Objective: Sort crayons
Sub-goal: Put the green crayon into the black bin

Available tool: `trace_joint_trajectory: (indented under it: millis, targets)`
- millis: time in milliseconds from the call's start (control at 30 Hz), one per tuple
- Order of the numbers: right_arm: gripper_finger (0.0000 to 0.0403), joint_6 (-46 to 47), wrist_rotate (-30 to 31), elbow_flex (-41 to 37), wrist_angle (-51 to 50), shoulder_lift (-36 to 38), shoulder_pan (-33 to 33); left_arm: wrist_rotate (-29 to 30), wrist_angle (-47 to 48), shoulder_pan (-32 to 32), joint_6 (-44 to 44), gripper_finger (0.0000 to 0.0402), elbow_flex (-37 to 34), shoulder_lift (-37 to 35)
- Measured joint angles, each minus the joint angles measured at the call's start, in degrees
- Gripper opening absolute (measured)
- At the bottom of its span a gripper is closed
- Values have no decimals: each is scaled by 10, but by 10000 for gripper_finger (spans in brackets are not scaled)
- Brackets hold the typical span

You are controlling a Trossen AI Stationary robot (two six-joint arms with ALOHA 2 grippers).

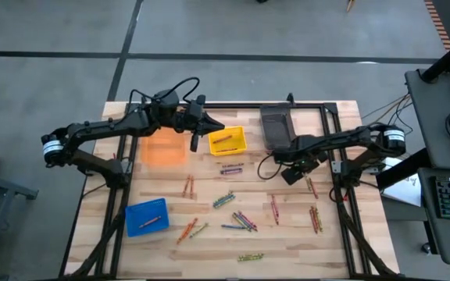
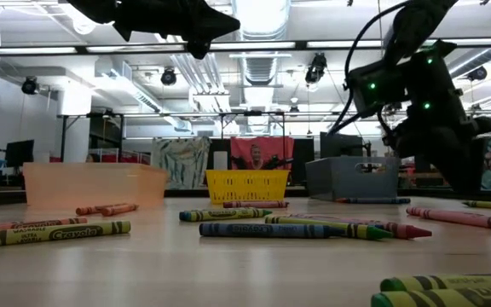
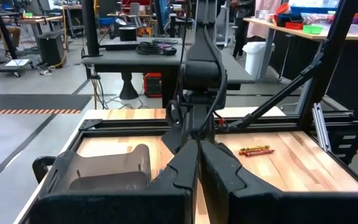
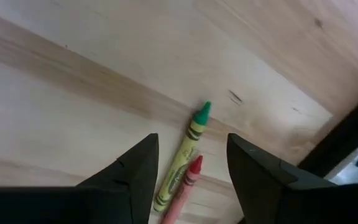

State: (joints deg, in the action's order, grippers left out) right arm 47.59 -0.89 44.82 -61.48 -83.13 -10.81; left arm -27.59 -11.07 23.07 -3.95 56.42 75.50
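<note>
My right gripper (image 4: 191, 165): fingers stood apart above a thin green wax crayon (image 4: 183, 157) and a red one (image 4: 184, 191) lying side by side on the pale wooden table (image 4: 73, 81).
My left gripper (image 1: 194, 142): fingers together, holding nothing, between the translucent orange plastic bin (image 1: 164, 148) and the yellow plastic bin (image 1: 228, 140).
Other crayons (image 1: 237, 221): scattered mid-table.

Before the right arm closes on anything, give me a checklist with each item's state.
1. Right gripper open: ok, its dark fingers stand apart.
2. Target between the fingers: not ok, both a thin green wax crayon and a thin red wax crayon lie in the gap, side by side.
3. Left gripper shut and empty: ok.
4. Left gripper out of the way: ok, it hangs near the yellow plastic bin.
5. Matching bin for green: cannot tell.
</note>
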Motion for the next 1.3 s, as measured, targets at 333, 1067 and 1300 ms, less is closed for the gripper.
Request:
trace_joint_trajectory:
  millis: [333,1067,1300]
  targets:
    - [150,-18,-1,0,17,-44,0,0,0,0,0,0,0,0]
    - [12,-37,4,-1,65,-39,0,0,1,0,-11,0,0,0]
    - [9,-42,19,19,76,-18,0,0,14,0,-11,0,0,0]
